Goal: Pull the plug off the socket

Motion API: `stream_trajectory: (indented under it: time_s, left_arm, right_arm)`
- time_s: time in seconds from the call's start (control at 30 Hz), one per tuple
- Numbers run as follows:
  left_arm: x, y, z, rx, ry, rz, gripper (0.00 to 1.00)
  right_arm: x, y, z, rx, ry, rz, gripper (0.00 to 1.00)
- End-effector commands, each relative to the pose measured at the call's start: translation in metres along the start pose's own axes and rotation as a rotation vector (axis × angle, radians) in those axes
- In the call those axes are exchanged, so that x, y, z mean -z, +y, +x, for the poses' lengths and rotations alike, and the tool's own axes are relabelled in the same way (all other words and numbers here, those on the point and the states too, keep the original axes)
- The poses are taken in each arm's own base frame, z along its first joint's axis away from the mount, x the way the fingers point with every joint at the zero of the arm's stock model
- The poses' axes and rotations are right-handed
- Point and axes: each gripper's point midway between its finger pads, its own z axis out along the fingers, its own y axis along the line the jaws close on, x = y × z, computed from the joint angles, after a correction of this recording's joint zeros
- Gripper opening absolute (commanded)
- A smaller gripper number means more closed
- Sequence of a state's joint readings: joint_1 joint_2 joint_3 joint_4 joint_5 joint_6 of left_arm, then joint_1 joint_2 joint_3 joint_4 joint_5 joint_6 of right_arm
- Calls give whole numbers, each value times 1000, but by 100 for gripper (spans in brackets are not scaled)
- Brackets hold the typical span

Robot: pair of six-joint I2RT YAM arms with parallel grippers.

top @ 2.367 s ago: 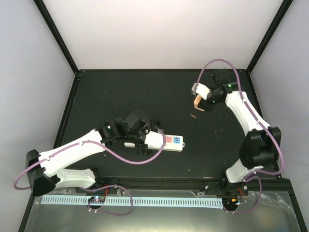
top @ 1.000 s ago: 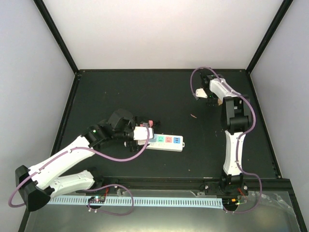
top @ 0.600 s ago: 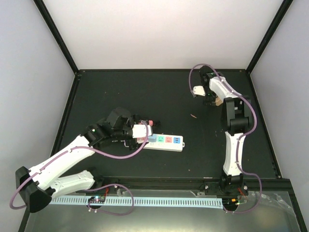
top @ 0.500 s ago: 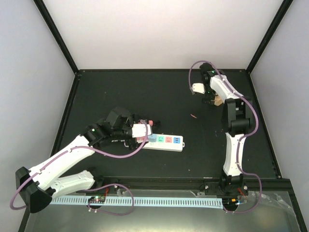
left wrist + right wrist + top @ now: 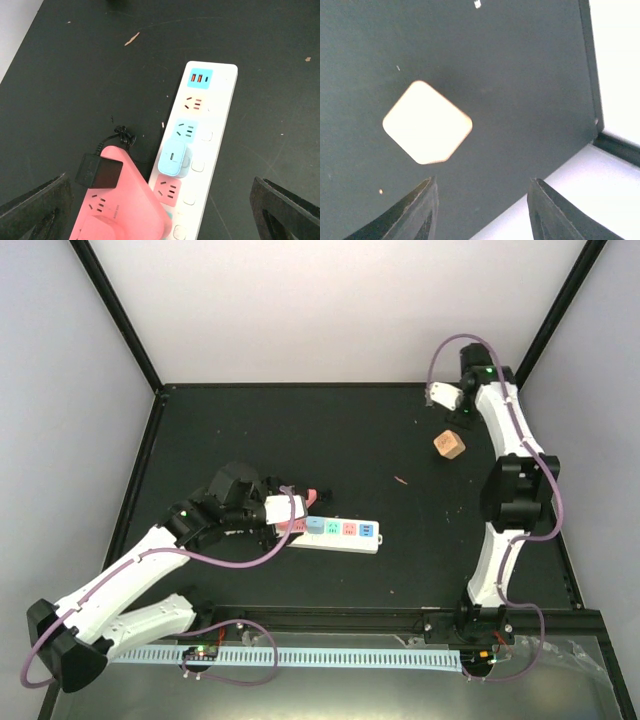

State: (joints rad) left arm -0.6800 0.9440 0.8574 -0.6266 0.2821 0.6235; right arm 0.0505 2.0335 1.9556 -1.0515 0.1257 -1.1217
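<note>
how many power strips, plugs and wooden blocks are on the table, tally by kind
power strips: 2 (white power strip, pink power strip)
plugs: 2 (light blue plug in the white one, black plug in the pink one)
wooden blocks: 1 (wooden cube)
total: 5

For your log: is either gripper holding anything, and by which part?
Nothing is held: left gripper open over the socket, right gripper open near the wooden block.
</note>
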Motion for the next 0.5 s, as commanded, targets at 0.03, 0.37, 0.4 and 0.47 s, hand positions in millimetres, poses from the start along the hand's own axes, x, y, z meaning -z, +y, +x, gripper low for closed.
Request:
stream_trajectory:
  time_s: [0.03,0.37,0.4,0.47]
  left_arm:
    - [3,0,-10,14,-58,12,99]
    - [5,5,-9,33,-56,6,99]
    - [5,5,-9,34,-56,7,99]
    - [5,5,-9,37,-58,10,99]
  right_arm:
    - [-23,6,32,-74,52,-55,51]
    - [-61,17,31,-121,93,-119,49]
    - [-63,18,32,-123,94,-119,50]
    - [-65,23,31,-122,87,-132,50]
